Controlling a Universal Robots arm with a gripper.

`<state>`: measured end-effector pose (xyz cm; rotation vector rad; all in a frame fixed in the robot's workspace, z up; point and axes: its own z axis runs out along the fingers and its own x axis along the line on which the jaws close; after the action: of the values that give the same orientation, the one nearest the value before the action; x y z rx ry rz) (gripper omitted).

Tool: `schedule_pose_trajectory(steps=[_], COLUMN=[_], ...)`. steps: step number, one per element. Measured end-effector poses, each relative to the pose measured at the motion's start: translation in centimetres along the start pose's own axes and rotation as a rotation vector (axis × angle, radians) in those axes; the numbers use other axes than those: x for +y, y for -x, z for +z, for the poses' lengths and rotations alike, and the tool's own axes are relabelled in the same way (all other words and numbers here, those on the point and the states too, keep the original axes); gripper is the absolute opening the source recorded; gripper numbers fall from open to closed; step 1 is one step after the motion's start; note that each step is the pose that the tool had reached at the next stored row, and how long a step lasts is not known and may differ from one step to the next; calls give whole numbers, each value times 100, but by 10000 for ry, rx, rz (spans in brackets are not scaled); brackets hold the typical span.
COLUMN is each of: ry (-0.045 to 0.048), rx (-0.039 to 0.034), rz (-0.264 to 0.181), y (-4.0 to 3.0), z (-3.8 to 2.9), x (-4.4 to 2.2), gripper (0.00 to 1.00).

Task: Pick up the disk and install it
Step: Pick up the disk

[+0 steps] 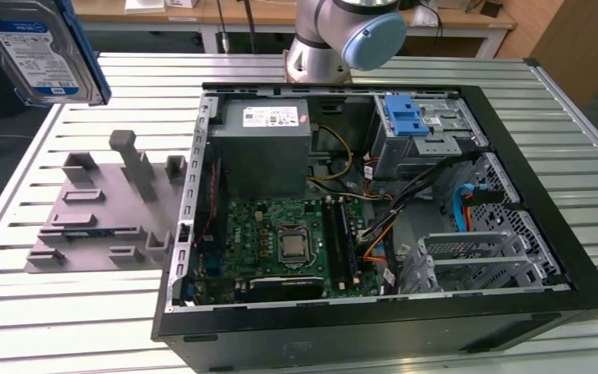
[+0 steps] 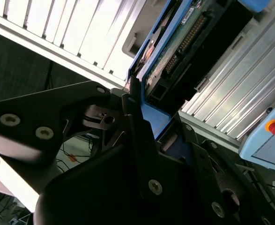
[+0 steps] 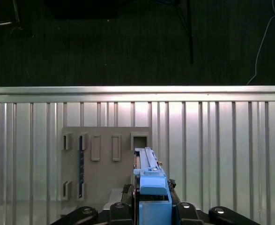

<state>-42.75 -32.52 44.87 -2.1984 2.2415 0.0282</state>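
Note:
The disk (image 1: 34, 54), a silver hard drive with a white-and-blue label in a blue carrier, hangs in the air at the exterior view's upper left, above the table's edge. In the first wrist view the disk (image 3: 149, 180) stands edge-on between the black fingers of my gripper (image 3: 151, 208), over a grey fixture plate (image 3: 104, 159). The second wrist view shows my gripper (image 2: 139, 105) shut on the blue carrier, with the disk's green circuit side (image 2: 174, 51) and its connector facing the camera.
An open computer case (image 1: 548, 195) lies on the slatted metal table (image 1: 71, 327). Inside are a grey power supply (image 1: 262, 148), a motherboard (image 1: 289, 241) and a silver drive cage with a blue latch (image 1: 419, 125). The grey fixture plate (image 1: 102, 210) lies beside the case. The arm's base (image 1: 335, 39) stands behind.

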Motion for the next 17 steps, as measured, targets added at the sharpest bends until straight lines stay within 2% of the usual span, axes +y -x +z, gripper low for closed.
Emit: schedule_pose_trajectory(steps=[17], ry=[0], rx=[-4], rz=[0], y=[2], z=[-121], x=[1], gripper=[36])
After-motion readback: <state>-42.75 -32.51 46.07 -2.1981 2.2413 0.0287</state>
